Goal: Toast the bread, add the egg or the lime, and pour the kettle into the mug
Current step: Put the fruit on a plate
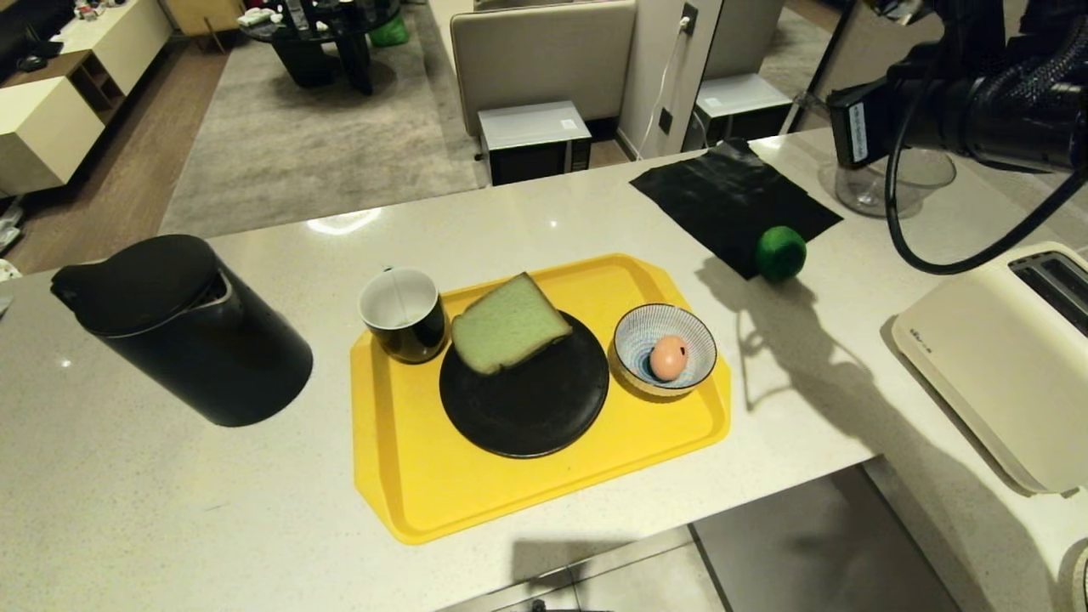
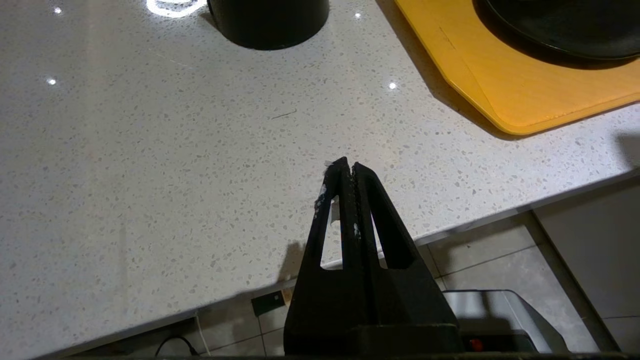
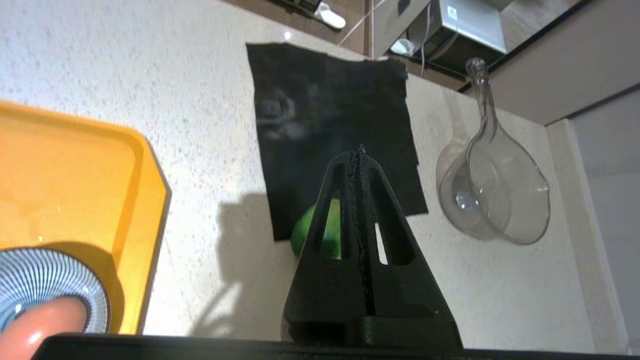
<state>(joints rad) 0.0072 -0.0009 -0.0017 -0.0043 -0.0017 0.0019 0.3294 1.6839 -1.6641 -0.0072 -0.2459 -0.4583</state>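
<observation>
The bread (image 1: 508,324) lies on the far edge of a black plate (image 1: 524,399), one corner hanging past the rim toward the mug (image 1: 403,313). It is thick, pale green and thin-crusted, so it looks light and soft; a hard squeeze would likely dent it. The best hold is probably across its thickness at the overhanging edge, where one finger can get underneath.

Plate, mug and a striped bowl (image 1: 664,348) with an egg (image 1: 668,357) inside share a yellow tray (image 1: 544,493) on the bench (image 1: 170,510). The egg is smooth and brittle, best taken gently round its middle.

The lime (image 1: 781,252) sits off the tray at the near corner of a black mat (image 1: 731,200); round and glossy, it may roll or slip, so it wants a grip across its widest part. The kettle (image 1: 183,327), left of the tray, is bulky and probably heavy, best taken by its handle. The toaster (image 1: 1003,357) stands at the right.

The right pincer (image 3: 359,155) hangs clenched and empty above the lime. The left pincer (image 2: 347,167) is clenched too, empty, over bare bench near the front edge.
</observation>
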